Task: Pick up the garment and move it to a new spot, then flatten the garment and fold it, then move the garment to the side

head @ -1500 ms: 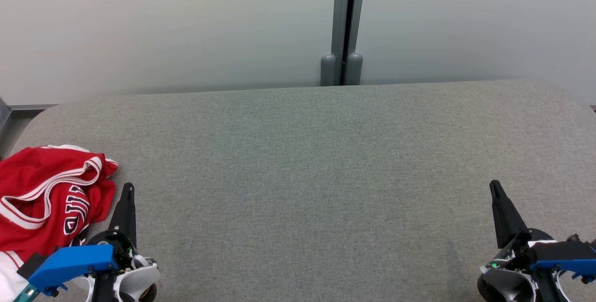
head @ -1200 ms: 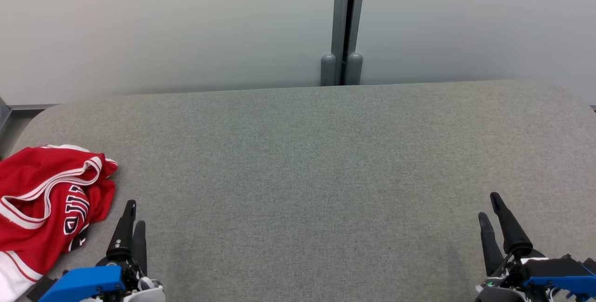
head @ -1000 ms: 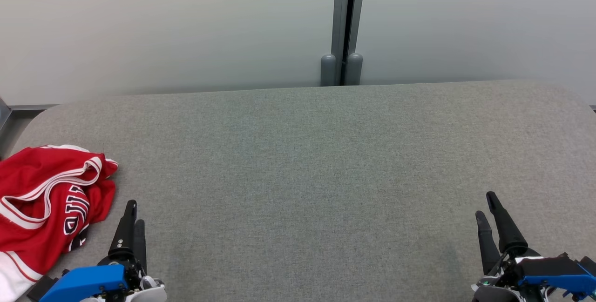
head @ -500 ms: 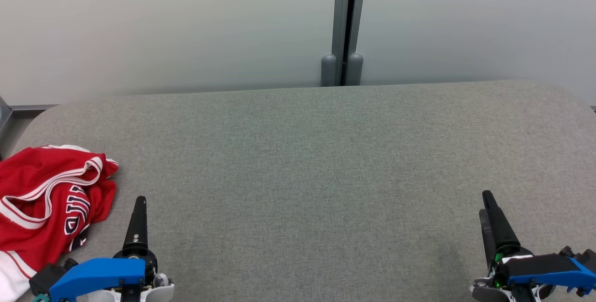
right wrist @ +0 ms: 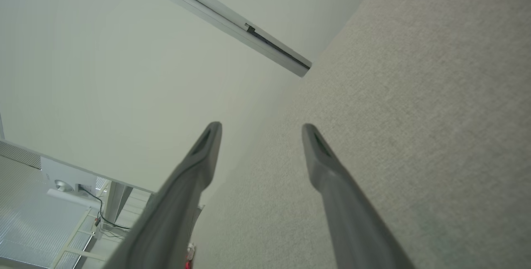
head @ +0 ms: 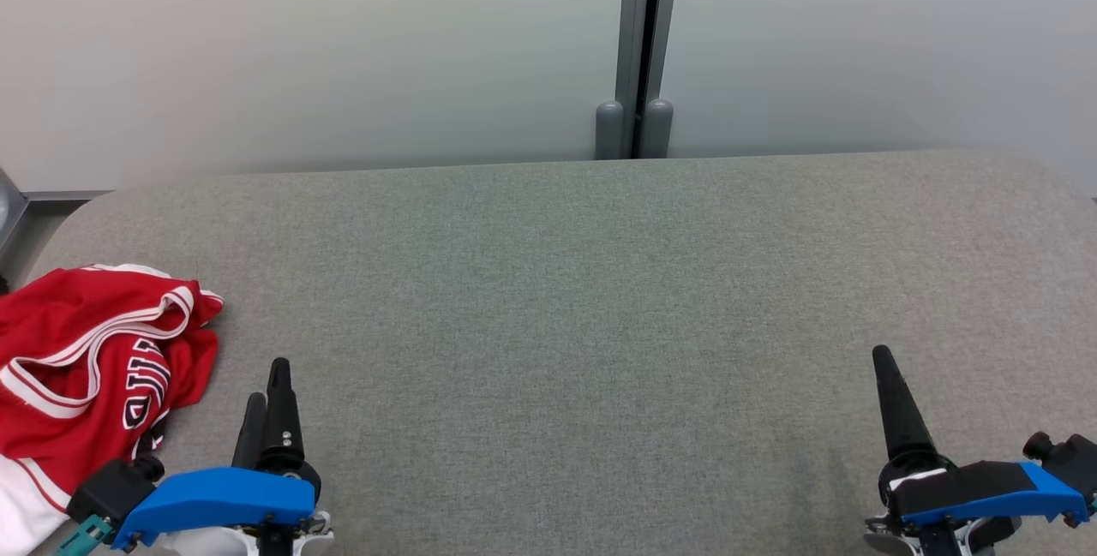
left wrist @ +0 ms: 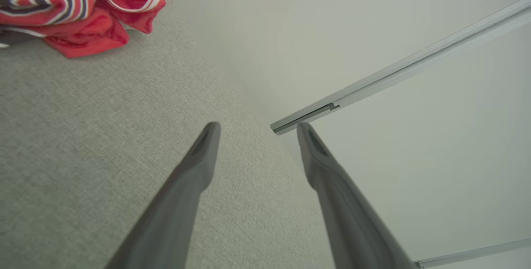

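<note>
Red garment (head: 86, 359) crumpled at table (head: 557, 325) left edge. Left gripper (left wrist: 257, 127), right gripper (right wrist: 261, 126): fingers spread wide, holding nothing.

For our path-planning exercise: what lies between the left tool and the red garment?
Bare grey padded surface, seen in the left wrist view, separates the left tool from the red garment.

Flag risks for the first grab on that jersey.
1. The garment is crumpled in overlapping folds; the open left gripper may pinch several layers, making flattening harder.
2. It runs past the head view's left border near the table corner; a hidden part could hang off and snag.
3. The right gripper is far across, so help would be slow.
</note>
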### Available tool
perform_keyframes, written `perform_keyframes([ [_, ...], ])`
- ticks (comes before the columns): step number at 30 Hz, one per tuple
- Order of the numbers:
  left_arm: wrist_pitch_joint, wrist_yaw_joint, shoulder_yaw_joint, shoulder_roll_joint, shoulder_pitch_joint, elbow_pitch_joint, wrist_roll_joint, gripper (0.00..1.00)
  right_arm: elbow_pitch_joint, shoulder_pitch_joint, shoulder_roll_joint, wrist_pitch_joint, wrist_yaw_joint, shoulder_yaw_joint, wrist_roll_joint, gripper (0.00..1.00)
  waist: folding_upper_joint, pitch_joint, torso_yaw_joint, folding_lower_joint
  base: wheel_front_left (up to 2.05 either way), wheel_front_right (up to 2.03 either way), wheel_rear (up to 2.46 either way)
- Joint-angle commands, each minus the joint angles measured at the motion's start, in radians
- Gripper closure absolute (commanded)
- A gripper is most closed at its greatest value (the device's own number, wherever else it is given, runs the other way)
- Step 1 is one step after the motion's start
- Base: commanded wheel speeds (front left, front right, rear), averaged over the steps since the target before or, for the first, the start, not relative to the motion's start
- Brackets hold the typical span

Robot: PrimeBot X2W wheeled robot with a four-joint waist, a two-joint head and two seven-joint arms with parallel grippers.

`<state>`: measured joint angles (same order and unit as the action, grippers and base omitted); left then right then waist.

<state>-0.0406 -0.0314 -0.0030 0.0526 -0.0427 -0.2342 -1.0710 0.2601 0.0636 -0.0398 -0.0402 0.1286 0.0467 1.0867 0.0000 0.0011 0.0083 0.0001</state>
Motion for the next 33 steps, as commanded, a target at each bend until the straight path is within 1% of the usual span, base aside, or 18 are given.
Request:
perform_keyframes([
  [1,-0.013,0.006,-0.009,0.008,-0.011,0.011,0.05,0.0,-0.016,0.018,-0.007,-0.013,0.001,-0.004,-0.059,0.0,0.0,0.0,0.001,0.0,0.0,0.0,0.0],
  [7,-0.035,0.021,-0.031,0.014,-0.011,0.002,0.152,0.0,-0.009,0.02,-0.007,-0.035,0.002,-0.005,-0.166,0.0,0.0,0.0,0.003,0.0,0.0,0.0,0.0],
  [16,-0.063,0.029,-0.058,0.022,-0.005,-0.013,0.277,0.0,-0.018,0.024,-0.008,-0.063,0.002,-0.013,-0.3,0.0,0.0,-0.002,0.006,0.0,0.0,0.0,0.0],
  [33,-0.111,0.051,-0.097,0.038,0.005,-0.016,0.499,0.0,-0.011,0.024,-0.01,-0.112,0.002,-0.025,-0.48,0.0,0.0,-0.002,0.012,0.0,0.0,0.0,0.0],
])
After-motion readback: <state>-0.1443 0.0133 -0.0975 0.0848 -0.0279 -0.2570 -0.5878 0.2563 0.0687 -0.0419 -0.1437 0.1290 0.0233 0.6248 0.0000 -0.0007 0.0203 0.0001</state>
